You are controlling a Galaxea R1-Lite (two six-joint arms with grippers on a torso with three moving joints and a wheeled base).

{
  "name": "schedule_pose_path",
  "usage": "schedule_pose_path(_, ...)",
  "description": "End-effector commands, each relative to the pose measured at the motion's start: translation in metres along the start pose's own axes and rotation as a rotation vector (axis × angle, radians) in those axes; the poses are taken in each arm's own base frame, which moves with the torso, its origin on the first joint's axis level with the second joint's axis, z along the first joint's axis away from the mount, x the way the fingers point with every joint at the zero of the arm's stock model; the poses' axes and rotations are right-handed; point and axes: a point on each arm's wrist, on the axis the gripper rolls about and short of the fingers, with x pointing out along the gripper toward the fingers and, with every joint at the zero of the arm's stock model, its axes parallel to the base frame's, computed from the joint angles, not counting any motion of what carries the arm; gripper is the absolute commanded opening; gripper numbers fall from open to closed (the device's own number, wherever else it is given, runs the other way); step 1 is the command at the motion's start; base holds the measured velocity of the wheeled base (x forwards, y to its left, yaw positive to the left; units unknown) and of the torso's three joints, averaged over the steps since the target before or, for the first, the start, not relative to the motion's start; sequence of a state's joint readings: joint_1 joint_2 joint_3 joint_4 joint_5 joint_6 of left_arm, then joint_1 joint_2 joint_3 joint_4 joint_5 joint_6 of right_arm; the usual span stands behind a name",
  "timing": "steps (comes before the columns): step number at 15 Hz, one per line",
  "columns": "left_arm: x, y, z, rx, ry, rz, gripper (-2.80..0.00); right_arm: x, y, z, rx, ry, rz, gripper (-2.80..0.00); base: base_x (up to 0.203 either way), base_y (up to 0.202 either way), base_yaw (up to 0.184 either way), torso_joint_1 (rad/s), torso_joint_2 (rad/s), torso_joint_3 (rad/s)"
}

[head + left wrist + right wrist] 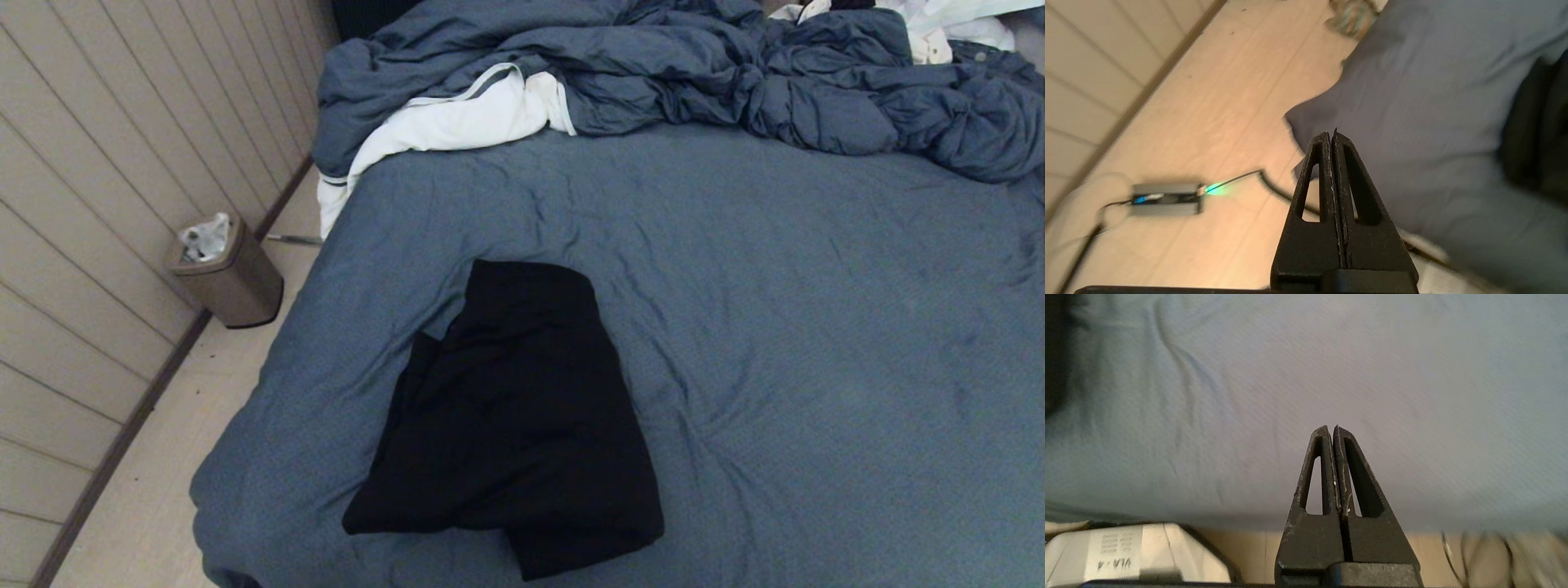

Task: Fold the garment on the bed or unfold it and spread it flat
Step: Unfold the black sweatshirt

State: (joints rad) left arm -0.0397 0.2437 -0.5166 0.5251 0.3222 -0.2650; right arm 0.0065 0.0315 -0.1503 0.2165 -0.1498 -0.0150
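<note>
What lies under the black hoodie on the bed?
The hoodie, folded, rests directly on the bed's blue-grey sheet, which shows all around it. Whatever lies beneath the cloth itself is covered and cannot be seen.

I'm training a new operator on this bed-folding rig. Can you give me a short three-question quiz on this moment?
1. True or false: the left gripper is shut on the garment.
2. Where does the bin stand? A) on the bed B) on the floor by the wall, left of the bed C) under the comforter
3. Fill in: the white cloth lies at the bed's far left, partly under the ____.

Key:
1. False. It is shut on nothing, off the bed's corner; the right gripper is likewise shut and empty.
2. B
3. comforter
</note>
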Motion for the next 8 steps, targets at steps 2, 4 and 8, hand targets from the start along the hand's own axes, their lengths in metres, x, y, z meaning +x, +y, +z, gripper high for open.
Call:
schedule_pose_path(2, -0.021, 0.008, -0.018, 0.033, -0.068, -0.025, -2.8, 0.009, 0.004, -0.01, 0.018, -0.13, 0.111, -2.8, 0.0, 0.0, 0.0, 0.0, 0.0, 0.0)
schedule_pose_path(4, -0.013, 0.01, -0.043, 0.149, -0.103, -0.083, -2.8, 0.012, 0.006, -0.018, -0.033, -0.105, 0.163, -2.8, 0.0, 0.0, 0.0, 0.0, 0.0, 0.0)
schedule_pose_path(8, 0.031, 0.004, -0.072, 0.281, -0.239, -0.128, -2.8, 0.012, 0.006, -0.018, -0.036, -0.104, 0.165, -2.8, 0.0, 0.0, 0.0, 0.0, 0.0, 0.0)
